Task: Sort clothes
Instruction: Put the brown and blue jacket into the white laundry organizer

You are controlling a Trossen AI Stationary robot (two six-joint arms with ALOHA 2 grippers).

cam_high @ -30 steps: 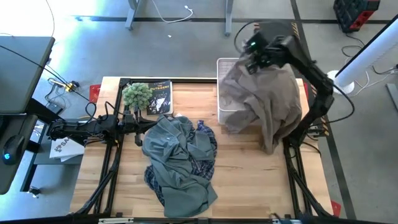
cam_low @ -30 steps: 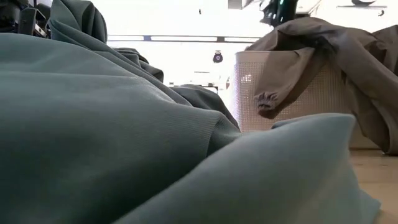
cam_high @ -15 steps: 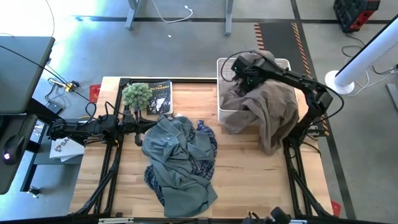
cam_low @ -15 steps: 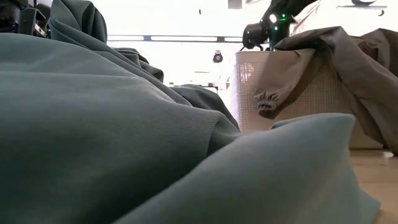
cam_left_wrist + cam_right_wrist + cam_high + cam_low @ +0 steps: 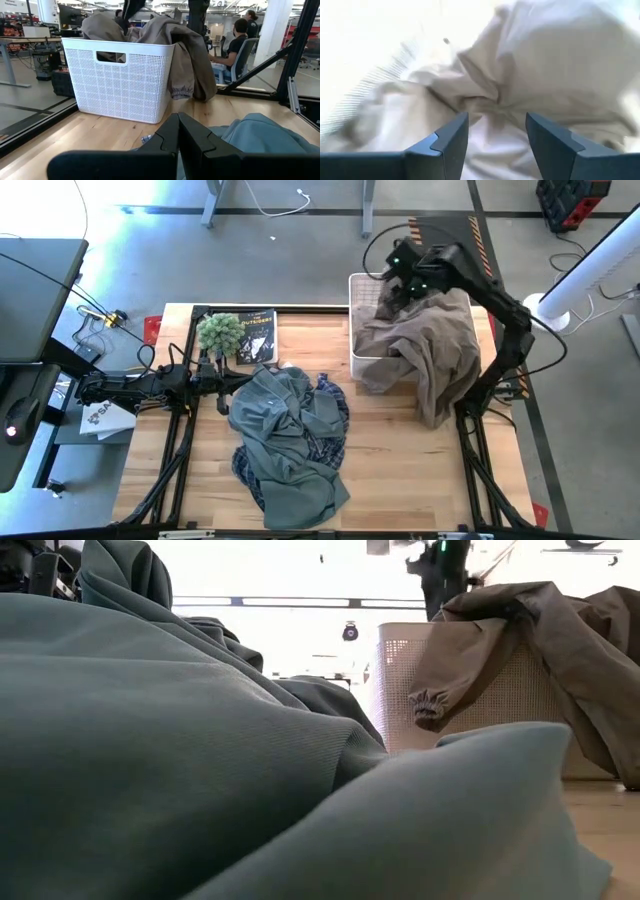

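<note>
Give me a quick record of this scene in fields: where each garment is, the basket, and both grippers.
tan garment: draped over the white basket, one sleeve hanging down its outside
grey-blue garment: heaped on the table
plaid shirt: partly under the grey-blue garment
right gripper: open, just above the tan garment, holding nothing
left gripper: shut, low at the table's left side, facing the basket
plant: at the table's back left

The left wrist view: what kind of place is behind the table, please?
Probably a lab or workshop with desks, not a home: a person sits on an office chair, work tables hold equipment, and bright ceiling lights cover a wide open hall.
</note>
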